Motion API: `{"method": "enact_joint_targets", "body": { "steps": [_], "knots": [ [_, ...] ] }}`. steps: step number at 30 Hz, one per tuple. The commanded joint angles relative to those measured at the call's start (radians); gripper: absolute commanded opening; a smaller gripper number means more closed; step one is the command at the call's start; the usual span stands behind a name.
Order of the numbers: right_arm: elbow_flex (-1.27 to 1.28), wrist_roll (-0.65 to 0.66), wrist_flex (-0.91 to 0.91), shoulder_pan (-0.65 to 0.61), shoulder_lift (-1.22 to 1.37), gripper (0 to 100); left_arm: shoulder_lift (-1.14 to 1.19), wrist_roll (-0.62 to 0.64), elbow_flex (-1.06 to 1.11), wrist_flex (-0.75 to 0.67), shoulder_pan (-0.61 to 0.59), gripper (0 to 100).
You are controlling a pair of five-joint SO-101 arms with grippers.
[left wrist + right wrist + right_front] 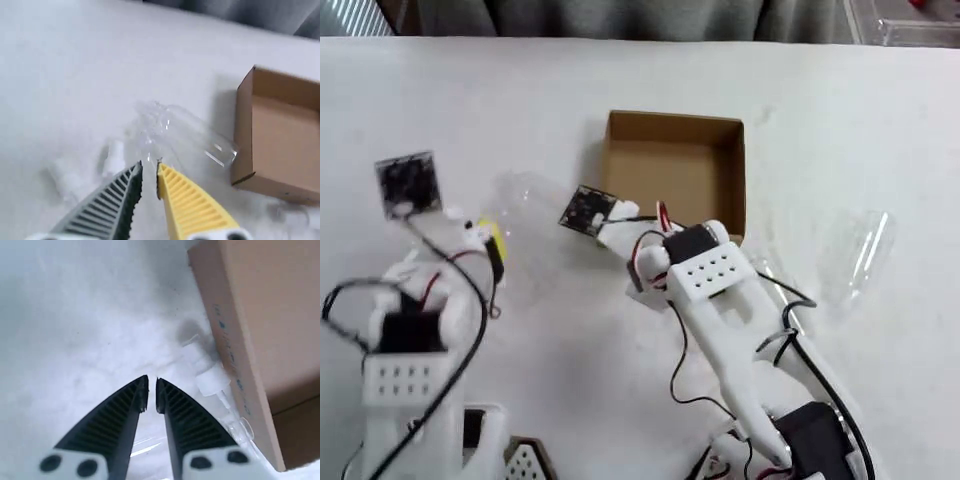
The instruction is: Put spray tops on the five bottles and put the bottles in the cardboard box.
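**High view.** White counter (pixel 520 90). Open brown cardboard box (pixel 675 175) stands mid-counter toward the far side, with nothing in it. A clear plastic bottle (pixel 520 200) lies on its side just left of the box and is faint against the white. A second clear bottle (pixel 860 255) lies well off to the right. The left arm (pixel 410 330) is near-left. The right arm (pixel 720 290) reaches in from the near right, its wrist by the box's near-left corner.

**Left wrist view.** The left gripper (pixel 149 170), one finger grey and one yellow, has its tips all but pressed together and holds nothing. The clear plastic bottle lies between it and the box, uncapped as far as I can tell. A small white piece (pixel 114 154), likely a spray top, lies on the counter just beside the tips.

**Right wrist view.** The right gripper (pixel 151 387), black and ribbed, also has its tips almost together and is empty. A white spray top (pixel 207 371) lies just beside the box's outer wall.

**Judgement.**
- The task looks barely begun, and fetching a top comes first.
- Each gripper must spread before it descends.
- Take the top by its collar so the tube hangs free.
- The box wall crowds that top, so approach from the open side.
- The bottle will roll and slip, so one arm should pin it while the other seats the top.
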Motion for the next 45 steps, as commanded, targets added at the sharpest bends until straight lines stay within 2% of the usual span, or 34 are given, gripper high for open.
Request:
{"method": "enact_joint_targets", "body": {
  "steps": [1,4,9,11,16,24,29,40,45],
  "knots": [
    [-0.015,-0.012,0.001,0.012,-0.013,1.6,0.303,0.009,-0.164,0.005,0.001,7],
    [-0.015,-0.015,0.004,0.012,-0.008,1.6,0.466,0.038,-0.245,0.008,-0.001,7],
    [-0.014,-0.017,0.004,0.012,-0.007,1.6,0.59,0.198,-0.325,0.012,-0.001,7],
    [-0.008,-0.015,0.004,0.012,-0.007,1.6,0.595,0.206,-0.327,0.012,-0.001,8],
    [0.011,-0.012,-0.001,0.004,-0.008,1.6,0.613,0.256,-0.324,0.012,-0.007,22],
    [0.012,-0.012,0.001,0.004,-0.008,1.6,0.822,0.298,-0.43,0.021,-0.019,21],
    [0.012,-0.012,0.004,0.005,-0.007,1.6,0.98,0.37,-0.568,0.104,-0.048,21],
    [0.014,-0.011,0.004,0.004,-0.007,1.6,1.268,0.371,-0.85,0.288,-0.048,22],
    [0.014,-0.011,0.005,0.004,-0.007,1.6,1.291,0.373,-0.878,0.358,-0.047,32]
  ]
}}
